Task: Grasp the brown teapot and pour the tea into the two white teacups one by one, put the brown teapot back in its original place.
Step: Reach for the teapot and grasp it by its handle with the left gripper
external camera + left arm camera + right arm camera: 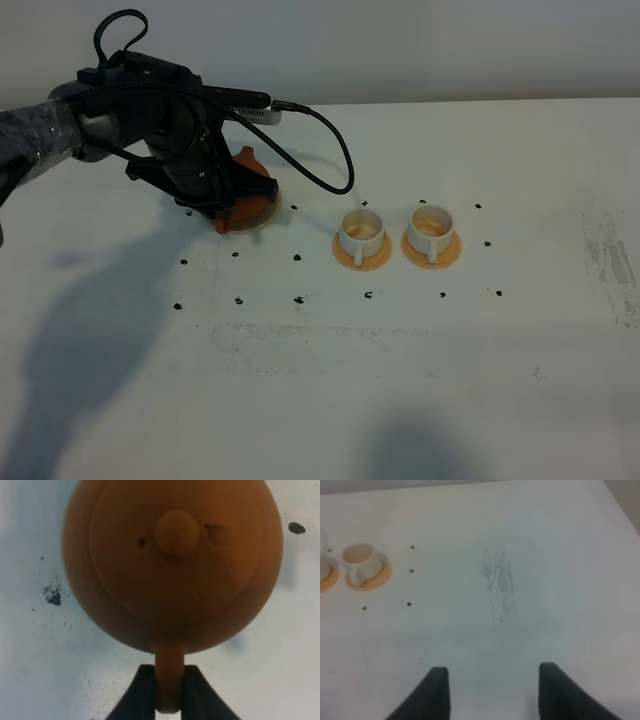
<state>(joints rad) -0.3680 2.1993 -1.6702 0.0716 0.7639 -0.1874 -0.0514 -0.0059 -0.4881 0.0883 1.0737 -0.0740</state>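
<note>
The brown teapot (172, 565) fills the left wrist view from above, knobbed lid up, and my left gripper (169, 680) is shut on its handle. White table shows all around it there, with no saucer rim. In the exterior view the left gripper (212, 190) and arm hide most of the teapot (246, 162), which sits over the cream saucer (258, 213); I cannot tell whether they touch. The two white teacups (362, 231) (431, 226) stand side by side on orange saucers to the right. My right gripper (492, 670) is open over bare table, with both teacups (359, 559) far off.
Small black marks (297, 259) dot the white table (320, 380) around the saucer and cups. A black cable (335, 150) loops from the left arm toward the cups. Grey scuffs (610, 260) mark the right side.
</note>
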